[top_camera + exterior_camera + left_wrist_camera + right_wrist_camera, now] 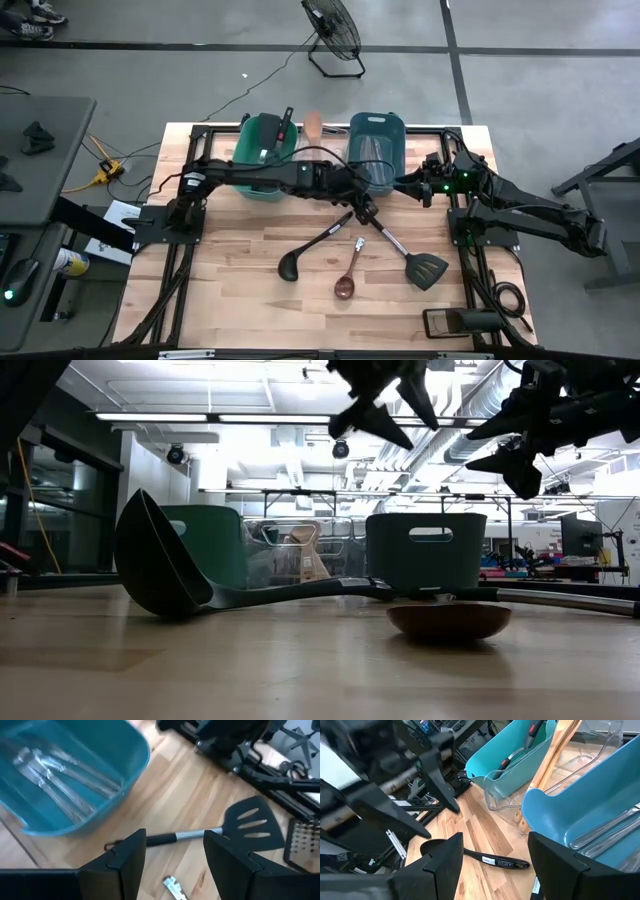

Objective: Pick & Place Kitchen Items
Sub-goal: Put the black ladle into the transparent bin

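Observation:
A black slotted spatula (pixel 425 268) lies flat on the wooden table, its handle (pixel 175 837) pointing toward the blue bin. A black ladle (pixel 292 264) and a wooden spoon (pixel 347 281) lie to its left. My left gripper (pixel 365 210) hangs open above the spatula's handle end, slanting down; its fingers (pixel 131 862) stand apart on either side, clear of it. My right gripper (pixel 405 185) waits open at the right, beside the blue bin, also seen high in the low view (pixel 515 450).
Three bins stand along the far edge: a green bin (pixel 265 150) with red-handled utensils, a clear bin (pixel 315 150) with wooden utensils, and a blue bin (pixel 378 150) with silver cutlery (pixel 55 775). A dark flat object (pixel 460 322) lies at the near right corner.

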Robot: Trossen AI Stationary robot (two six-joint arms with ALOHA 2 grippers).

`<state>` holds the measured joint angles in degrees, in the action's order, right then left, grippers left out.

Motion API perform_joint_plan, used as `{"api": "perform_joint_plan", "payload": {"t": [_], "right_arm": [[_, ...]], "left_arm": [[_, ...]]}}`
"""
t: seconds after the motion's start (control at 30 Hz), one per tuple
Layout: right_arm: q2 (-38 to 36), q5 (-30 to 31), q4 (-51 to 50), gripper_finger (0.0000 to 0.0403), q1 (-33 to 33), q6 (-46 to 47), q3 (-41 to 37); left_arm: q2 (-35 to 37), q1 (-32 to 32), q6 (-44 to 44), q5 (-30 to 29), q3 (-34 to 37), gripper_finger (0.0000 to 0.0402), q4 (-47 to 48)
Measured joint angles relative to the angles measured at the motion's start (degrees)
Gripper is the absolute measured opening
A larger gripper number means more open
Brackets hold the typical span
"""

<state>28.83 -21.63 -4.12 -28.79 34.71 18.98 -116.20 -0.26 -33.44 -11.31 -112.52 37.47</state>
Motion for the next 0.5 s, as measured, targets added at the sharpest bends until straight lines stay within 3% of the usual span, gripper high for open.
{"api": "perform_joint_plan", "payload": {"t": [0.37,0.5], "right_arm": [[0.0,-1.0,-0.7,0.0215,0.0,0.1,0.0],[0.0,-0.9,-1.3,0.0215,0.0,0.1,0.0]], "left_arm": [[10.2,-0.1,-1.4,-0.1,17.3,0.0197,-16.8],[14.5,-0.1,-4.9,-0.5,23.2,0.0197,-19.0]]}}
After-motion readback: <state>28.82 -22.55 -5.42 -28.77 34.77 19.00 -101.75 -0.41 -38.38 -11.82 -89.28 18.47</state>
